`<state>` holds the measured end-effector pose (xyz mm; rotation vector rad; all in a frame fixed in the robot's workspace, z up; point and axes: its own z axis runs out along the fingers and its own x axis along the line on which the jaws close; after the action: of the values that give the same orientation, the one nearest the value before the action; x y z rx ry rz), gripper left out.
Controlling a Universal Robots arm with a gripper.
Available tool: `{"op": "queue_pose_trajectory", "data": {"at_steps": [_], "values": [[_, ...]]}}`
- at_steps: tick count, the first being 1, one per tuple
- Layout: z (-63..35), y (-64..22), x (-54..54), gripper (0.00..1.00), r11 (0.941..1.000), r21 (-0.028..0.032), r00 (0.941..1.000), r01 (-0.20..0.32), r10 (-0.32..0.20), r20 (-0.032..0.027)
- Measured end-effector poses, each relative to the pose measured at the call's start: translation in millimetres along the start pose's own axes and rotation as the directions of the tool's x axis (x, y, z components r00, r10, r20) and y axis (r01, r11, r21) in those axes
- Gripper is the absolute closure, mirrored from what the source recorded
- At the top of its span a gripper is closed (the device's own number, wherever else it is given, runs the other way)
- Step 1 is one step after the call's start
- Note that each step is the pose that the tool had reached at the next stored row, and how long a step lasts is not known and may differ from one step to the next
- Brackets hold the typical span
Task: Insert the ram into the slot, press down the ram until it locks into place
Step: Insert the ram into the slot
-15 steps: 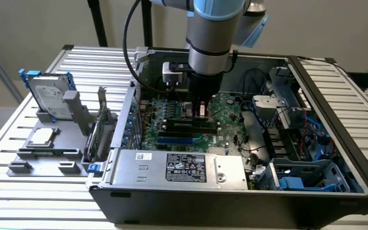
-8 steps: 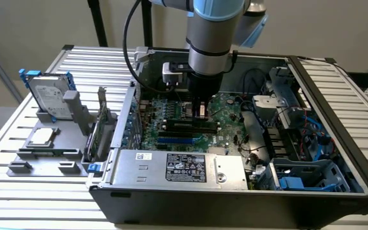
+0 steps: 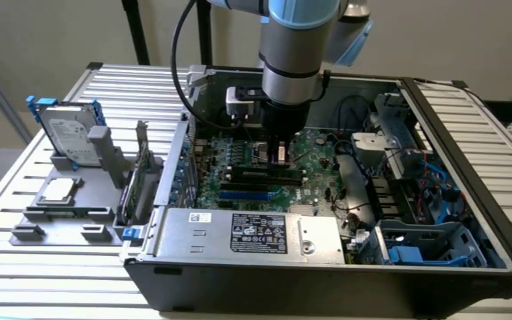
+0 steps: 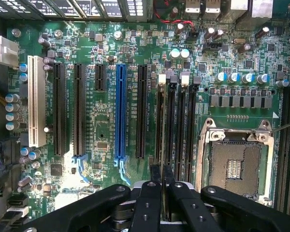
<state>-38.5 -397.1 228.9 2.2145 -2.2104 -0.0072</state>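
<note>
The hand [image 4: 162, 170] hangs low inside an open computer case [image 3: 327, 287], right over the row of long black slots. Its two fingers [image 4: 150, 203] are pressed close together, with just a thin dark line between them. I cannot tell if the ram is pinched in that line or is already standing in a slot; it is too thin and dark to pick out. The fingertips line up with the slot [image 4: 160, 125] at the end of the black row that is nearest the blue socket [image 4: 120, 111]. On the row's other side is the square silver chip holder [image 4: 237, 164].

The case lies on a silver tabletop [image 3: 51, 280] made of ribbed metal bars. A plain light wall is behind it. On the exterior view's left, a grey stand [image 3: 61, 220] holds a hard drive [image 3: 65, 133] standing up.

Inside the case, a big metal box [image 3: 247, 233] sits near the front edge. Black cables and blue parts crowd the exterior view's right. The case walls rise on all sides, and the arm comes down through the open top.
</note>
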Motion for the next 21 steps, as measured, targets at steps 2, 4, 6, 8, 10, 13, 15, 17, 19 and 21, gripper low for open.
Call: {"op": "queue_pose_trajectory", "data": {"at_steps": [2, 4, 6, 8, 10, 13, 15, 17, 19, 21], "values": [[0.1, 0.0, -0.1, 0.87, 1.0000, 0.0006, 1.0000, 0.000, 0.000, -0.0015], [0.0, 0.0, 0.0, 0.87, 1.0000, 0.0007, 1.0000, 0.000, 0.000, -0.0044], [0.0, 0.0, 0.0, 0.87, 1.0000, 0.0007, 1.0000, 0.000, 0.000, -0.0073], [-0.1, 0.0, 0.0, 0.87, 1.0000, 0.0006, 1.0000, 0.000, 0.000, -0.0087], [0.0, 0.0, 0.0, 0.87, 1.0000, 0.0011, 1.0000, 0.000, 0.000, -0.0088], [0.7, 0.0, -0.1, 0.87, 1.0000, 0.0027, 1.0000, 0.000, 0.000, -0.0088], [1.0, 0.1, -0.1, 0.87, 1.0000, 0.0037, 1.0000, 0.000, 0.000, -0.0088], [1.0, 0.1, -0.1, 0.87, 1.0000, 0.0040, 1.0000, 0.000, 0.000, -0.0088], [1.0, 0.1, -0.1, 0.87, 1.0000, 0.0041, 1.0000, 0.000, 0.000, -0.0088], [1.1, 0.1, 0.0, 0.87, 1.0000, 0.0042, 1.0000, 0.000, 0.000, -0.0085]]}}
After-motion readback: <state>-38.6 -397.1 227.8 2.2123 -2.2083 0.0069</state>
